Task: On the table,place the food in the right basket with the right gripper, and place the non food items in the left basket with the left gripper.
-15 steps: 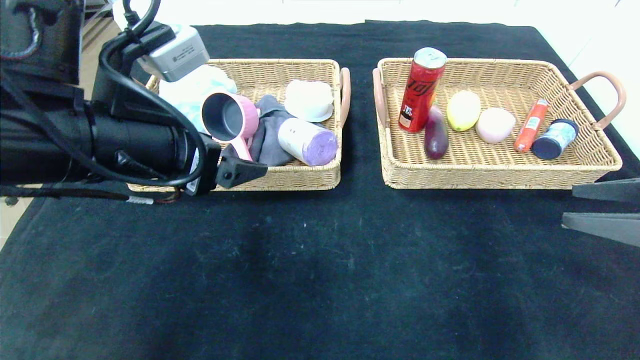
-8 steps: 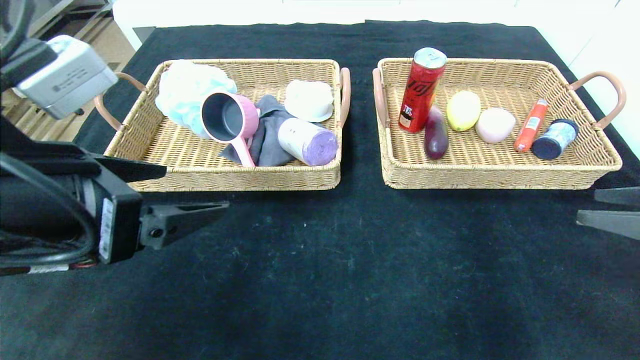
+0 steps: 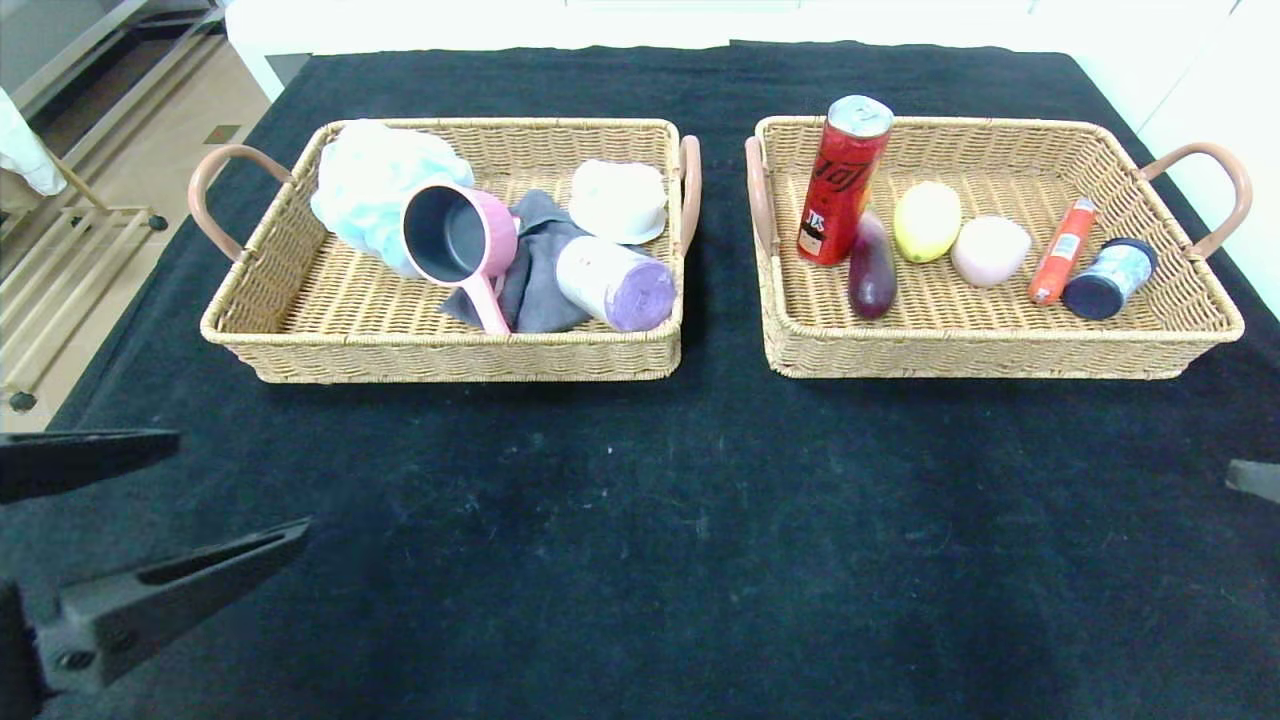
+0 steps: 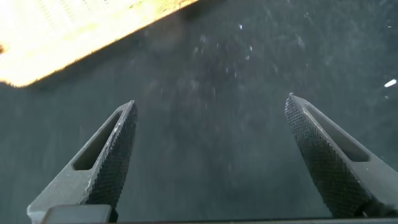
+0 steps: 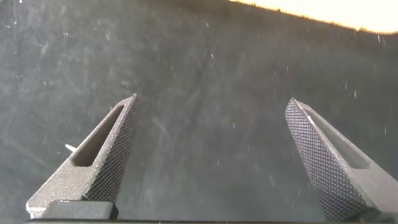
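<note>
Sorting looks finished from where I sit: nothing loose shows on the black cloth-covered counter [image 3: 640,540] between me and the baskets. Left woven wicker basket with brown handles [image 3: 300,310] holds the non-food: pale blue bath pouf [image 3: 370,185], pink plastic mug with dark inside [image 3: 460,240] lying on its side, grey cloth [image 3: 540,275], white lidded tub [image 3: 618,200], roll of lilac bags [image 3: 615,283]. Right woven wicker basket [image 3: 1000,335] holds the food: red drink can [image 3: 842,180] upright at the near-left end, purple aubergine [image 3: 872,268] just beside it, yellow lemon-shaped fruit [image 3: 926,220], pale pink bun-like item [image 3: 989,250], orange sausage stick [image 3: 1061,250], small dark-capped jar [image 3: 1108,278] on its side. Left tool [image 3: 150,520] sits low at my near-left over bare cloth, jaws wide, nothing between them; left wrist view confirms, with the basket edge only in the far corner, well apart. Right tool [image 3: 1255,478] barely shows at the near-right edge; its wrist view gives jaws wide and empty over cloth. My read: both arms parked, step in hand is retreat to rest. Next move calls for nothing but a check that no item remains out of sight
</note>
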`<act>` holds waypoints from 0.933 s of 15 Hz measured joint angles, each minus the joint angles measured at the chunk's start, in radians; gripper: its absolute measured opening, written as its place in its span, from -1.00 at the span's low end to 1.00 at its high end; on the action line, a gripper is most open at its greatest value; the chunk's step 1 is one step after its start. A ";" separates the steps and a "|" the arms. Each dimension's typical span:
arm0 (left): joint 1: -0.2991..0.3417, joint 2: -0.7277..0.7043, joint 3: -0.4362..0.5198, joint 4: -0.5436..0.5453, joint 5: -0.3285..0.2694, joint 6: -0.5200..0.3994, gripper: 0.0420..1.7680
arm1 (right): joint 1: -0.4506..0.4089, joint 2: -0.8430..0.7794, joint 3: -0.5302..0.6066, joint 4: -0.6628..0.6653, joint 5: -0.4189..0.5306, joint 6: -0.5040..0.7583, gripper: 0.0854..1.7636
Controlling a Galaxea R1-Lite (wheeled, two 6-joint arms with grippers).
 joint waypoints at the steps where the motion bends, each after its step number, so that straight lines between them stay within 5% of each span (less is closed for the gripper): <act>1: 0.011 -0.045 0.028 0.002 0.002 -0.003 0.93 | -0.007 -0.026 0.020 0.000 0.004 0.000 0.94; 8: 0.139 -0.350 0.169 0.107 -0.003 -0.005 0.94 | -0.010 -0.266 0.126 0.012 0.123 0.034 0.94; 14: 0.292 -0.522 0.230 0.140 -0.038 0.023 0.94 | -0.023 -0.492 0.167 0.080 0.021 0.062 0.94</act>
